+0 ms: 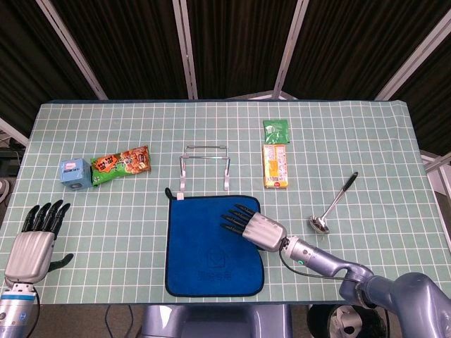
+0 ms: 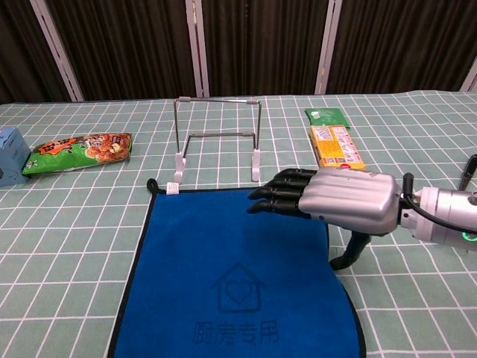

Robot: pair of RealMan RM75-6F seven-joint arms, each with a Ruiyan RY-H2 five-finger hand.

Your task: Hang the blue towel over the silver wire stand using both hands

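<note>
Right hand (image 2: 339,203): hovering over blue towel (image 1: 204,246), fingers (image 2: 277,200) extended together, pinching nothing.
Left hand (image 1: 34,246): idling open, fingers spread, near table's front-left corner.
Advice: grip far corners, lift evenly toward silver wire stand (image 2: 218,138).

Green checked table (image 1: 394,141), blue towel (image 1: 204,253), wire stand (image 1: 204,167), snack bag (image 1: 121,164), spoon (image 1: 334,203)

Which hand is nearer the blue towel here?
Right. The right hand is over the blue towel's far right part, fingers extended together. The left hand is well off to the towel's left, near the table's front edge.
</note>
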